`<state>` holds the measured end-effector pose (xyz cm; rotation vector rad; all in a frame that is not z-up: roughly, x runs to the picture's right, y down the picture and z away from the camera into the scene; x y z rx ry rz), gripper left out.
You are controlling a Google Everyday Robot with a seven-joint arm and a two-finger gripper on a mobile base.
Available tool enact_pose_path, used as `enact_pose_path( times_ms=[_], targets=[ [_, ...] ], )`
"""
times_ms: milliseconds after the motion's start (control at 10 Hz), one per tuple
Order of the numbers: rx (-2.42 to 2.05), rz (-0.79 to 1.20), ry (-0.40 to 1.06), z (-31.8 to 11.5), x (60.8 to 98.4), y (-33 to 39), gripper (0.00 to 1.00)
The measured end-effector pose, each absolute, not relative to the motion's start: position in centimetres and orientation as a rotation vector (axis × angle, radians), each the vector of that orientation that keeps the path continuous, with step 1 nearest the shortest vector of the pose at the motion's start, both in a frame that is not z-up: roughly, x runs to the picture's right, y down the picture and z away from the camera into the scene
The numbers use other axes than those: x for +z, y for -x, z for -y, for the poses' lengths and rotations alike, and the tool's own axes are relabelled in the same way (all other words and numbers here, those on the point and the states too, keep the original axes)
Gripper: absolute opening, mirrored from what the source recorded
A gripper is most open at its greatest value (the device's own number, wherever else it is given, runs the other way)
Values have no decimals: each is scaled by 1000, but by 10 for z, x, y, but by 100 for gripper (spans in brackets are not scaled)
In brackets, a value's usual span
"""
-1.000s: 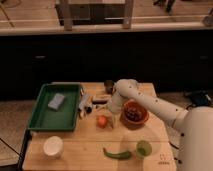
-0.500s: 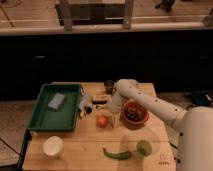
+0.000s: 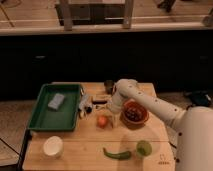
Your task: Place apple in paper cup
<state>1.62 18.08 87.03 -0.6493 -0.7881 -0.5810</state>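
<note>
Dark cabinet fronts behind a light wooden table [image 3: 75, 150], pale counter ledge above. Gripper [image 3: 111, 116] hangs at the end of the white arm [image 3: 150, 102], just right of the apple [image 3: 103, 121], near it; contact unclear, and the fingers are spread wide. Apple sits mid-table, on the wood. From the apple: paper cup [image 3: 52, 146] well off to the front-left near the table edge, green tray [image 3: 55, 106] to the left, reddish-brown bowl [image 3: 135, 113] to the right, green chilli [image 3: 117, 154] and pale green cup [image 3: 144, 147] in front. Bare wood between apple and paper cup
</note>
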Motion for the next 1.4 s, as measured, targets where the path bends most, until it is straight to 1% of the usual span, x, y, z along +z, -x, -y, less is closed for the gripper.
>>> enact_pose_path(
  times_ms=[1400],
  targets=[
    [-544, 797, 654, -180, 879, -20, 80]
  ],
)
